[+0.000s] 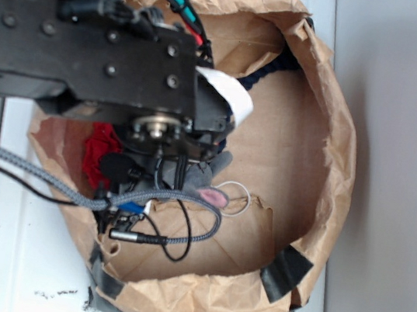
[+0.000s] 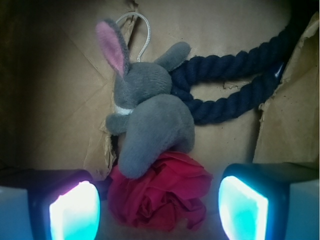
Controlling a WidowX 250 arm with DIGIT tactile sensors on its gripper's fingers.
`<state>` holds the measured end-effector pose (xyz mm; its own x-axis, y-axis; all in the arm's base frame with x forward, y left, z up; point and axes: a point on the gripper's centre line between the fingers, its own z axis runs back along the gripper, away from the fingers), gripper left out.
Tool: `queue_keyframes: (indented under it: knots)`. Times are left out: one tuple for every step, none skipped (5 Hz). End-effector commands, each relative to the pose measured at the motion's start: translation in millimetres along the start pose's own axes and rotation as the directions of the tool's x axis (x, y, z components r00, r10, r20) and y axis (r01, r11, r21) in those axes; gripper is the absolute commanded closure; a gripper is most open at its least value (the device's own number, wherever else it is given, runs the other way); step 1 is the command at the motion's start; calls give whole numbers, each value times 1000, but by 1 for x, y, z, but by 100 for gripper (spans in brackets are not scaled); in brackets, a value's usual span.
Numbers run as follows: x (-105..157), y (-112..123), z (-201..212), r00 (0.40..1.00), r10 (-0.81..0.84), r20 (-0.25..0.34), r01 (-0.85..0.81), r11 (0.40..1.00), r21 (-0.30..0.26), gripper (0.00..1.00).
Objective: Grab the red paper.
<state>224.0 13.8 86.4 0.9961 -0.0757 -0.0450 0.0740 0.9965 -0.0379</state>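
Observation:
The red paper (image 2: 162,192) is a crumpled wad with rose-like folds, lying on the floor of the brown paper bag (image 2: 60,100). In the wrist view it sits between my two glowing pads (image 2: 75,210), a gap on each side, and my gripper (image 2: 159,210) is open around it. The grey plush rabbit (image 2: 150,120) lies partly over the wad's far edge. In the exterior view only a strip of the red paper (image 1: 99,151) shows beside the arm; my gripper there is hidden under the arm.
A dark blue rope (image 2: 235,85) lies past the rabbit, against the bag's wall. The bag's rolled rim (image 1: 336,144) rings the whole work area, patched with black tape (image 1: 286,269). Grey braided cables (image 1: 175,222) hang from the arm inside the bag.

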Motion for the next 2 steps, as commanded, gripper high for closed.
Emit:
queue_keyframes:
  knots:
    - [-5, 16, -43, 999, -14, -53, 17, 998, 58, 0]
    - [-11, 17, -57, 992, -24, -126, 30, 999, 44, 0]
